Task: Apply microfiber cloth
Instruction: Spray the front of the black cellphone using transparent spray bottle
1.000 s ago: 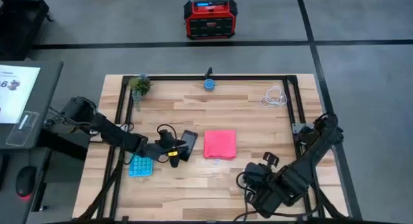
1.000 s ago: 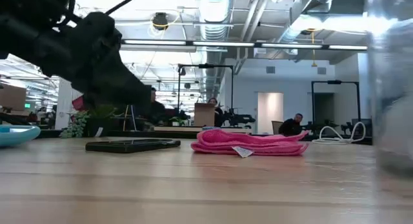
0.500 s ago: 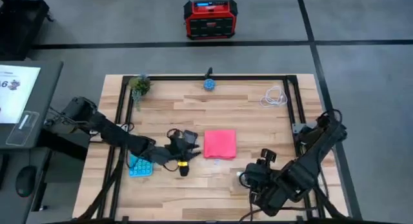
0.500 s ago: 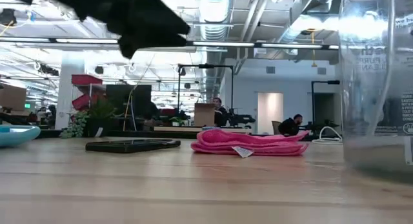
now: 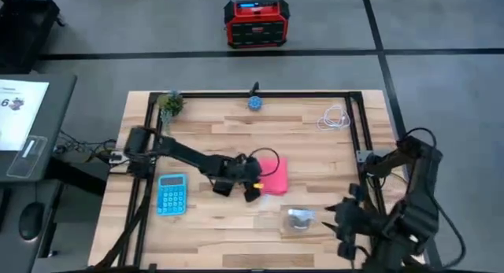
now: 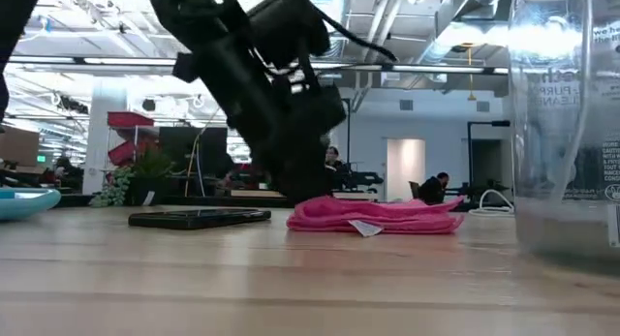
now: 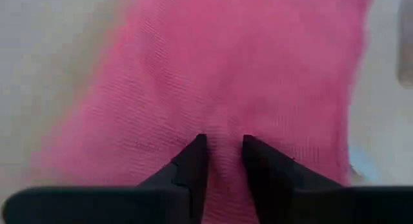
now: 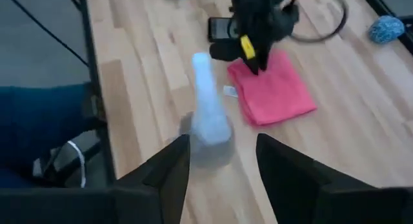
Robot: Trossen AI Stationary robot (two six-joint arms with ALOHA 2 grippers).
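Observation:
The pink-red microfiber cloth (image 5: 274,172) lies folded flat on the wooden table, a white tag at its near edge. My left gripper (image 7: 224,143) has come down on the cloth's left part (image 6: 312,212), its fingers nearly together with cloth between them. The black phone (image 6: 199,218) lies flat just left of the cloth and is mostly hidden under my left arm in the high view. My right gripper (image 5: 340,222) hangs open at the near right, holding nothing. Just beyond its fingers stands a clear bottle (image 8: 205,108). My left gripper pinches a small raised fold of the cloth's top surface (image 7: 224,130) between its two fingertips (image 7: 193,161), near the cloth's left near corner (image 8: 240,68). The fingers come from above, slanting in from the table's left. The cloth lies flat on the table.
A light blue calculator (image 5: 172,193) lies at the near left. A small plant (image 5: 169,104), a blue ball (image 5: 256,102) and a white cable (image 5: 335,118) sit along the far edge. Black frame rails (image 5: 358,131) border the table.
My left gripper has moved from beside the calculator and phone toward the table's right, then down onto the cloth. My right gripper has drawn back toward the near right edge, away from the clear bottle, which stays standing on the table.

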